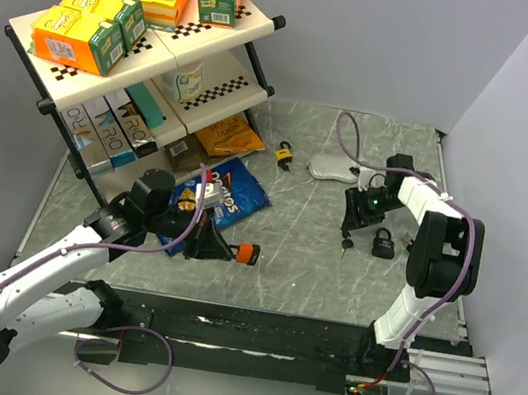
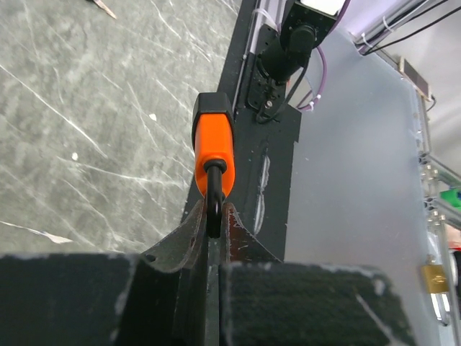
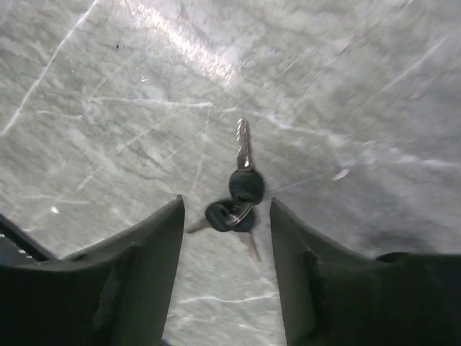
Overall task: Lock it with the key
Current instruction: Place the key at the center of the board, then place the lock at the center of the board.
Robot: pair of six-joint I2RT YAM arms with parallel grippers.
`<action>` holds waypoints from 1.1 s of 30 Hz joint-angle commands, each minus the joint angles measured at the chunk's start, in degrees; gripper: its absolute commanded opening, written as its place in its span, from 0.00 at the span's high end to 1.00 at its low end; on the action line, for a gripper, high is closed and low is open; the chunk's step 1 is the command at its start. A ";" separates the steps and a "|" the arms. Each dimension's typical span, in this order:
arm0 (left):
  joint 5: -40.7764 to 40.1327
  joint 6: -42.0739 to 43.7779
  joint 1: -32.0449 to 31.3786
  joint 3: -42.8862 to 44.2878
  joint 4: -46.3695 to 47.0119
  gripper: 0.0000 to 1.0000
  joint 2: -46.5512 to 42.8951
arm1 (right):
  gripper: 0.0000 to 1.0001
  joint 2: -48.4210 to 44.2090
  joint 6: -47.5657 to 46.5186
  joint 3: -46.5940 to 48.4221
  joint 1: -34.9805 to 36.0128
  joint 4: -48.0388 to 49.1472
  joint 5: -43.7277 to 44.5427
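Key [image 3: 245, 186] is found lying flat on the worktop [image 3: 108, 108], between the parted jaws of the right gripper [image 3: 227, 205], untouched. It is judged light, stiff, thin and apt to skid, and best pinched at the black heads. The left gripper [image 2: 214, 210] is clenched on what seems an orange padlock [image 2: 214, 148].

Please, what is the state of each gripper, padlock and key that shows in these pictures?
Orange-bodied padlock with black shackle: held by its shackle.
Left gripper: shut on that shackle.
Small bunch of black-headed keys with metal blades: lying flat on the grey table, not gripped.
Right gripper: open, one finger on each side of the keys.
Black padlock with black shackle: on the table, untouched.
Yellow padlock: on the table, untouched.
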 commanded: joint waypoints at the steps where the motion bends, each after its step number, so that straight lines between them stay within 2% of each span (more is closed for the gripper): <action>1: 2.52 -3.63 0.12 -0.45 5.18 0.99 0.24 | 0.35 -2.93 0.15 4.13 -0.30 -1.56 0.23; 5: 2.08 -5.29 0.12 0.25 5.44 0.99 0.68 | 0.33 -7.49 -0.73 7.38 0.66 -4.90 -1.43; 6: 1.99 -5.82 0.12 0.60 5.44 0.99 0.85 | 0.25 -10.38 -1.17 7.83 1.27 -5.25 -2.22; 9: 1.47 -7.76 0.12 1.31 4.92 0.99 1.55 | 0.13 -17.33 -2.49 8.62 3.82 -7.01 -5.04; 12: 1.29 -8.02 0.12 1.49 2.64 0.99 2.08 | 0.07 -25.33 -4.68 6.96 9.87 -7.72 -4.96; 13: 1.64 -8.63 0.12 1.31 2.37 0.99 2.17 | 0.07 -27.44 -5.21 4.95 14.94 -7.46 -4.09; 15: 2.25 -9.60 0.12 0.96 2.63 0.99 2.35 | 0.02 -33.15 -6.88 3.01 20.32 -6.49 -2.15; 19: 3.22 -15.04 0.12 0.43 5.96 0.99 2.61 | 0.01 -40.27 -7.68 0.01 34.63 -4.82 0.23; 23: 3.48 -19.88 0.12 -0.70 9.47 0.99 2.96 | 0.01 -43.98 -8.47 -1.75 44.22 -3.06 -0.83; 33: 1.38 -32.54 0.20 -3.96 19.32 0.99 5.42 | 0.04 -38.36 -12.16 -0.96 58.65 3.18 12.09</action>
